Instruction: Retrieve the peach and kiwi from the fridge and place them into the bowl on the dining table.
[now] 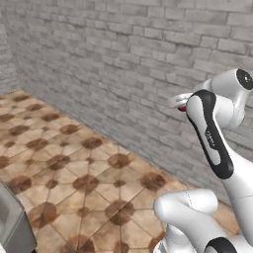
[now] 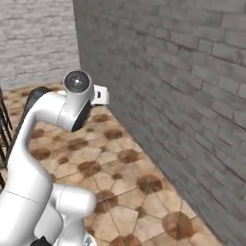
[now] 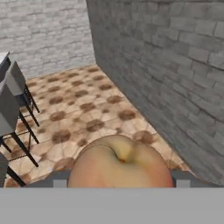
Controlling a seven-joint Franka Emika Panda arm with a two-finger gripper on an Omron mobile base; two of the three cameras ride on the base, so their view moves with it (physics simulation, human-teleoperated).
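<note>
The peach, reddish-orange with a yellow dimple, sits between the fingertips of my gripper, which is shut on it. In the left base view the gripper is raised at the end of the bent white arm, and a sliver of the red peach peeks out under it. The right base view has the white hand behind the wrist joint, pointing toward the brick wall. The kiwi, the fridge and the bowl are out of view; a corner of the dining table shows at the left edge of the hand view.
A grey brick wall runs close ahead and along the right. Brown patterned floor tiles lie below. Grey stools with dark legs stand to the left in the hand view. A grey object sits at the lower left.
</note>
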